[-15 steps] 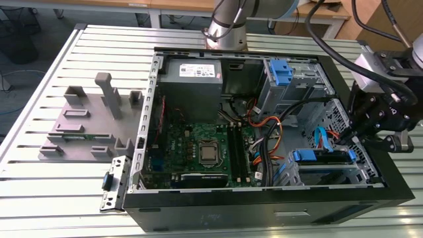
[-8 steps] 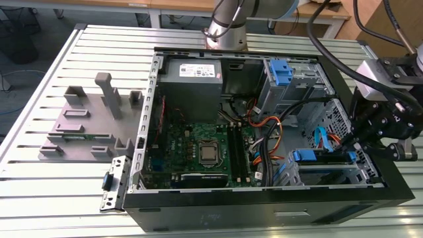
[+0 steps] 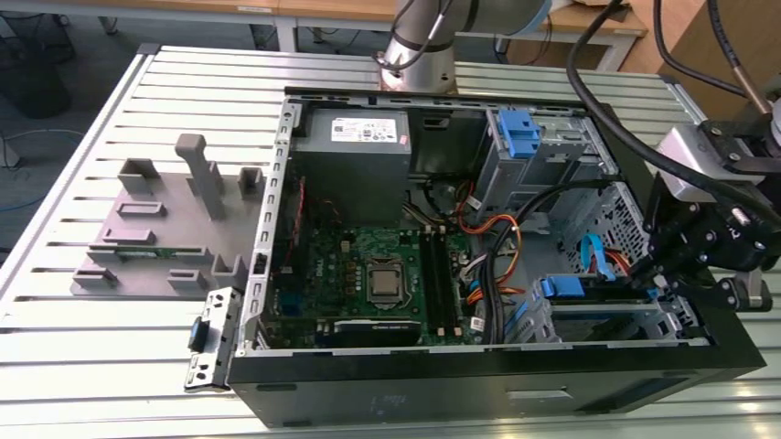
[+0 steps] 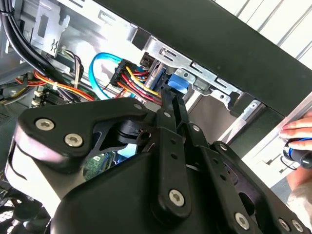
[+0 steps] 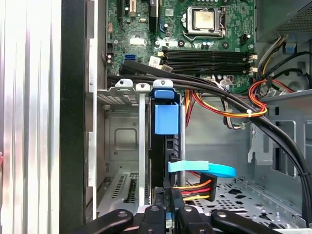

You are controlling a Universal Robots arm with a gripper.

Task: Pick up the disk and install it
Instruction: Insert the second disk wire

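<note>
Right, here is what I read from my station.
Step in hand: installing. I judge the pick-up done and the seating under way.
Task's thing: the flat silver-grey metal disk in its blue plastic bracket (image 5: 165, 119) stands on edge in the grey sheet-metal drive cage (image 5: 114, 100). That is about 4 o'clock inside the open black computer case (image 3: 488, 389) in the exterior view, where its blue tab (image 3: 572, 287) shows.
Claw: the black gripper (image 5: 168, 210) is narrow. Its fingers (image 4: 170, 105) appear pinched on the disk's bracket end; I judge that it is holding it.
What the seating calls for: in my judgement, a straight push along the cage rails, kept clear of the light-blue flat data cable (image 5: 202, 169) and the red-yellow-black power wires (image 5: 195, 187) just beside the disk.
Count: one disk, one gripper, one drive cage, one blue data cable.
Also counted: one green motherboard (image 3: 366, 274) at the case's centre, and one grey power-supply box (image 3: 354, 133) at 11 o'clock.
Bystander: one person's hand (image 4: 297, 131) rests outside the case.
</note>
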